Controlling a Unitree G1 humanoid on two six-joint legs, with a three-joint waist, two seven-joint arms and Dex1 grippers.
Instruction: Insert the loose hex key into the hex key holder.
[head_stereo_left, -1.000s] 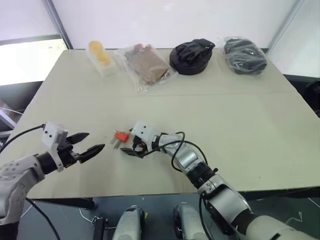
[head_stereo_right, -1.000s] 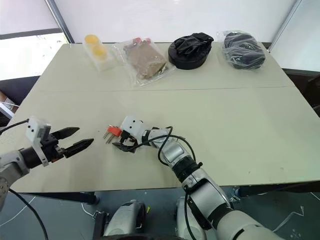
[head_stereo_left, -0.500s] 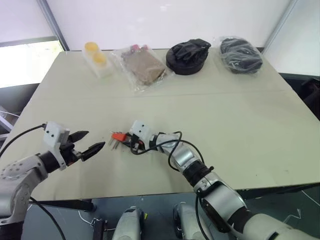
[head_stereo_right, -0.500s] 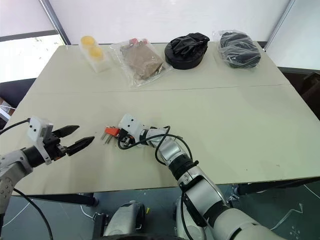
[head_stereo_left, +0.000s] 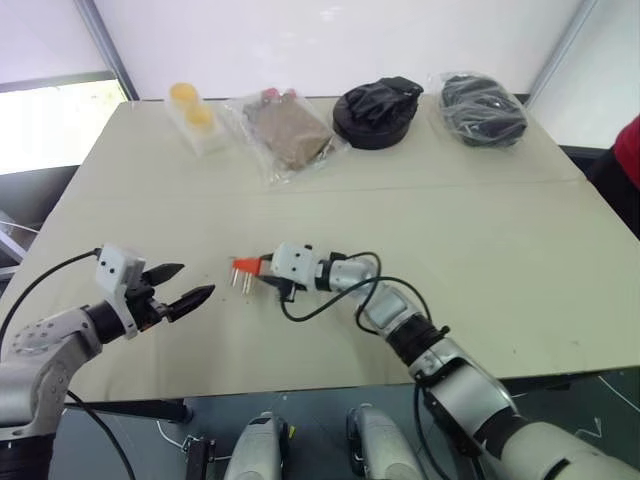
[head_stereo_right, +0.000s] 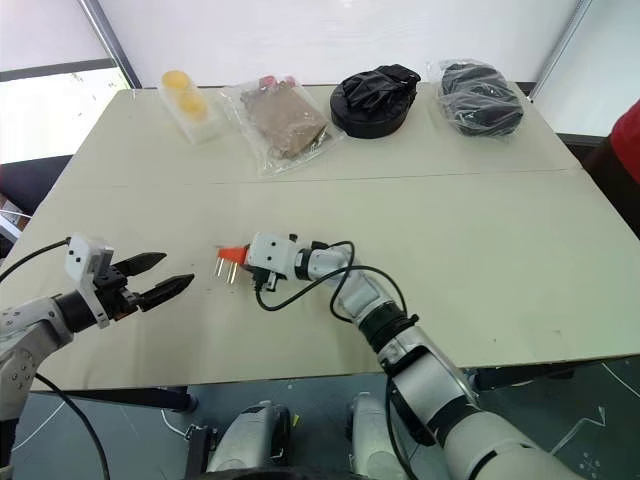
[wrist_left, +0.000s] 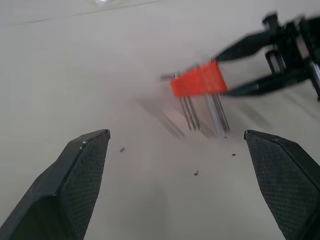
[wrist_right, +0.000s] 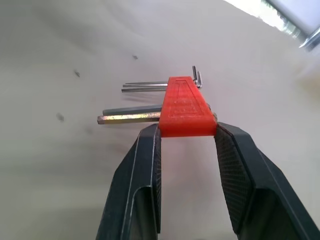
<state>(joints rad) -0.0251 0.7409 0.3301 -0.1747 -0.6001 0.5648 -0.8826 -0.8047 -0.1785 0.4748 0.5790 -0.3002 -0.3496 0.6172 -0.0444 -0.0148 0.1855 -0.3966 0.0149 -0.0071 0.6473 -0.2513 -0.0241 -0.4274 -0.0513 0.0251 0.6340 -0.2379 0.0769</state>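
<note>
One holder gripped, loose key not yet found

Several short grey keys stick out of the orange hex key holder (wrist_right: 187, 107), which now sits clamped between the two black fingers of the right gripper (wrist_right: 186, 131), pinched at one end and held just above the table (head_stereo_left: 480, 230). A second ago those fingers were spread wide over the block as it lay on the surface; since then they have closed on it and lifted it, with the keys now hanging downward. By my reading, the holder is secured and ready to receive the missing key.

Off to the robot's left, the left gripper (head_stereo_left: 183, 284) hovers with its fingers fully spread and nothing between them, aimed at the holder but well apart from it. I cannot pick out the loose hex key anywhere on the table. Bagged items lie along the far edge.
</note>
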